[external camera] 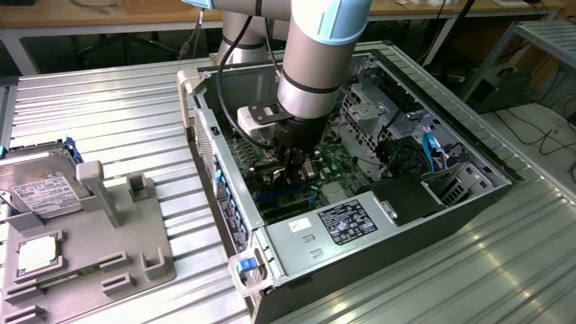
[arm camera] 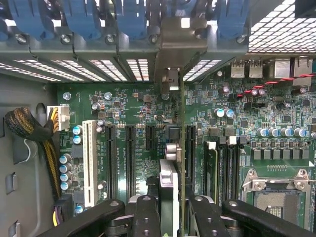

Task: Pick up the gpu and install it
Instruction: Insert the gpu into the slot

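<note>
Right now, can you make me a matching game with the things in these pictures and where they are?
Things:
1. gpu
2. hard drive
3. processor chip
4. claw

Places:
A. flat in the grey tray, nearest the exterior view's bottom left
B. inside the open computer case, over the motherboard
C. edge-on between the claw's fingers
D. standing in the grey tray, at the exterior view's left edge

Pairs: 1-C, 2-D, 3-A, 4-B

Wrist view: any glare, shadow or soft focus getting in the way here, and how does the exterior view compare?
Wrist view: motherboard evenly lit and sharp, vent grille blown out, fingers dark and soft. Exterior view: table glares, case interior shadowed under the arm.
</note>
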Available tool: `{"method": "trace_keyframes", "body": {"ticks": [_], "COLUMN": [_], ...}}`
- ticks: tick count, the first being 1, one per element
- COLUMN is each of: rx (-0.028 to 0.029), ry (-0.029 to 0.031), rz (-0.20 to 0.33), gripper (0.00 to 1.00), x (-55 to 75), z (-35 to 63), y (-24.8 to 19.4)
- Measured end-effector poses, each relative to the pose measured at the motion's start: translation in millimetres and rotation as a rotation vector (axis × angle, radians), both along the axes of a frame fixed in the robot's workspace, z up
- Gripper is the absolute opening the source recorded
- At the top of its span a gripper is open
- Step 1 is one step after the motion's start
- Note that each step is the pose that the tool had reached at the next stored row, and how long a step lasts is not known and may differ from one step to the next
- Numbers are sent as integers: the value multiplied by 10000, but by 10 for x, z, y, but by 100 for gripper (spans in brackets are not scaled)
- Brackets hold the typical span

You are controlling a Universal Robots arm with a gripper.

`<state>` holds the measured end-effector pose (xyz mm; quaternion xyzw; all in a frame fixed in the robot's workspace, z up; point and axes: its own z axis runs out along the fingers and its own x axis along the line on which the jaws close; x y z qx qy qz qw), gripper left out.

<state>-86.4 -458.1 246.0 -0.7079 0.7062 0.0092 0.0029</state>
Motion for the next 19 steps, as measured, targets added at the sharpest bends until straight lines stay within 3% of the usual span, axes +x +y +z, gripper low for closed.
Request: {"method": "trace_keyframes", "body": {"ticks": [19], "rx": [0], "ry": [0], "rz": [1], "gripper": [28], "x": [0], "z": [-36], "y": [-9]}}
